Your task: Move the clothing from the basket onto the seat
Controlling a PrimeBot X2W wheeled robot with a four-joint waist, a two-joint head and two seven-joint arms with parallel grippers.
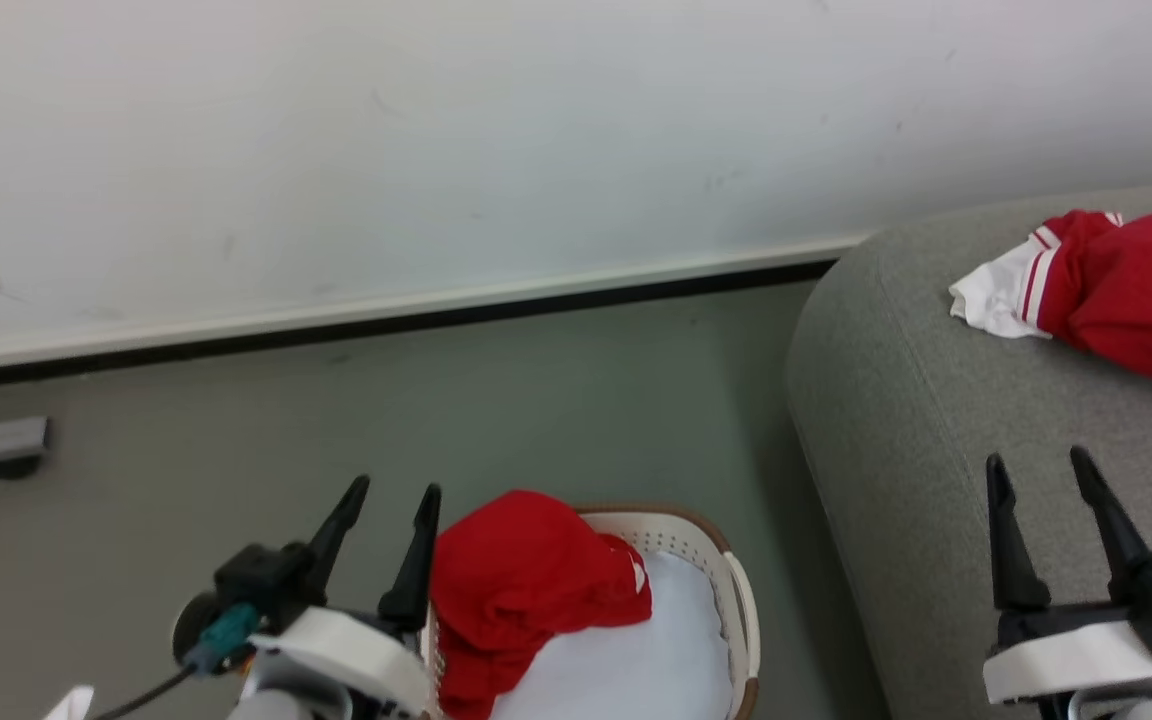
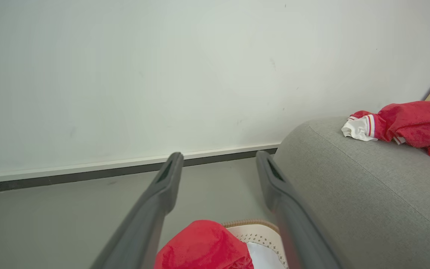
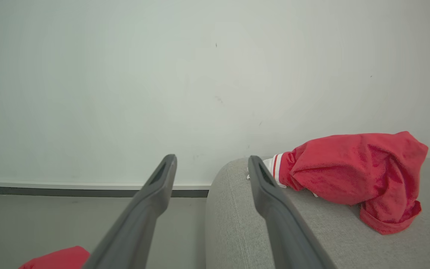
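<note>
- Oval cream-white perforated plastic laundry basket (image 1: pixel 742 605), brown rim: the landmark.
- Crumpled bright red fabric garment (image 1: pixel 526 580): heaped in the basket's left side, not yet moved.
- Red garment with a white striped part (image 1: pixel 1126 290): well right of the basket, on the large light grey upholstered seat (image 1: pixel 936 420).
- Left hand (image 1: pixel 396 487): just left of the basket, fingers spread, empty.
- Right hand (image 1: pixel 1036 458): far right of the basket, above the seat, spread, empty.
- Step, by my judgement: picking up the last garment. Next, the left hand should dip onto the heap and pinch a fold.
</note>
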